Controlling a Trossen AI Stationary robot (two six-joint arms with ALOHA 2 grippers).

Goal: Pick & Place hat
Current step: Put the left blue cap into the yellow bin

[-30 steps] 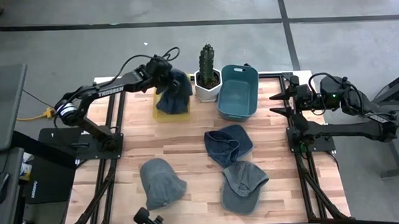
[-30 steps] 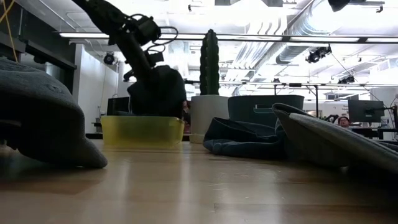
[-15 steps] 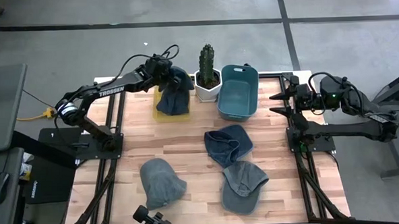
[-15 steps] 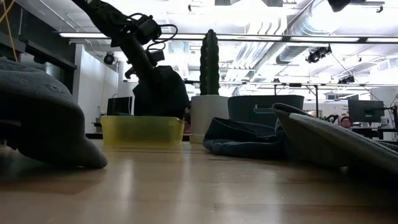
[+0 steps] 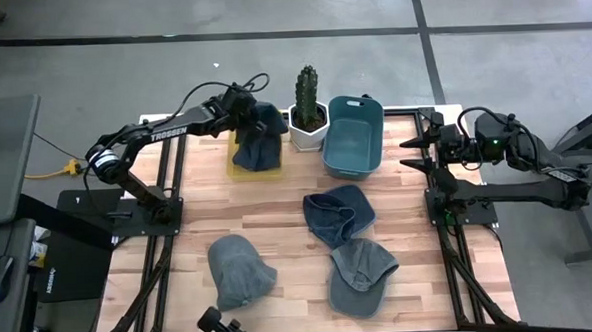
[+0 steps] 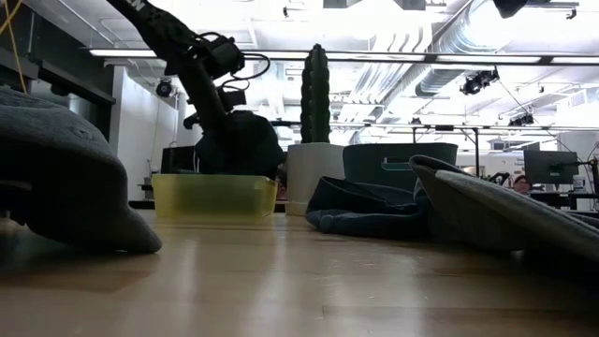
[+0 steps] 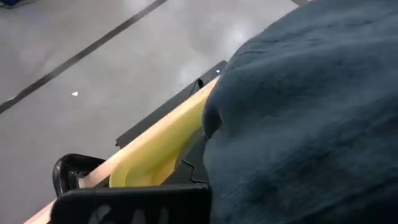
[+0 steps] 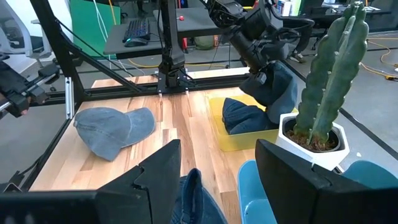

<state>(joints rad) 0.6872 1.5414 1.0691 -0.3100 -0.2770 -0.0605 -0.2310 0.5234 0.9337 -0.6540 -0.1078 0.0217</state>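
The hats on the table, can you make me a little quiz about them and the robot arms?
1. True or false: the left gripper holds a dark blue hat over the yellow bin.
2. How many hats lie flat on the wooden table? A) one B) three C) five
3. Fill in: the right gripper waits at the table's right edge, fingers ____.

Key: 1 true; 2 B, namely the grey hat, the grey cap and the blue hat; 3 open.
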